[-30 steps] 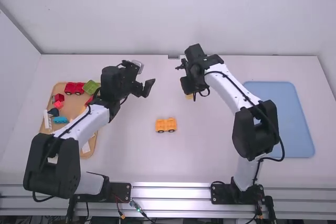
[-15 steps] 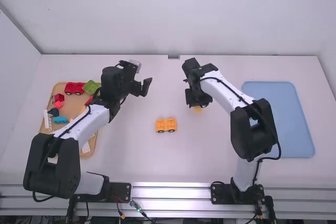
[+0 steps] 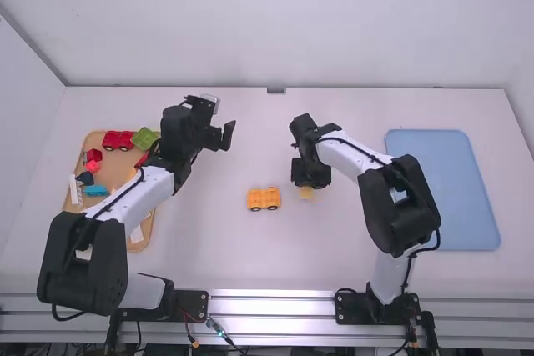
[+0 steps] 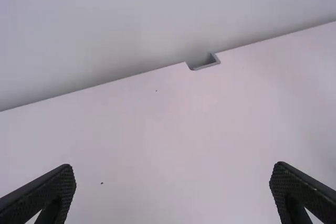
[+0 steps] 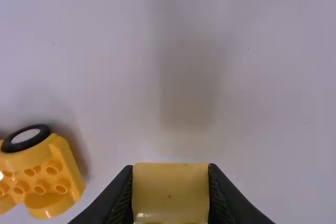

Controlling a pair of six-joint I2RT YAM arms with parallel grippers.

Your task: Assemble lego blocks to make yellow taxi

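Tray [image 3: 117, 164] under left arm [image 3: 121, 208] (fingers [image 3: 229, 135] parted); right fingers [image 3: 311, 176] grip yellow block [image 5: 170, 193] near chassis [image 3: 264, 198].

There is a big gap on the desk [image 3: 263, 143] between the left pincer [image 3: 224, 132] and right pincer [image 3: 309, 184]. Nearer the robot, the yellow car bottom [image 3: 264, 198] blocks the way.

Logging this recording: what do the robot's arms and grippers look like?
Both arms, left and right, have white links, bulky black joints and black cables looping along them. The left gripper and right gripper are black, each with two fingers; the left one's taper and have ridged, textured inner faces.
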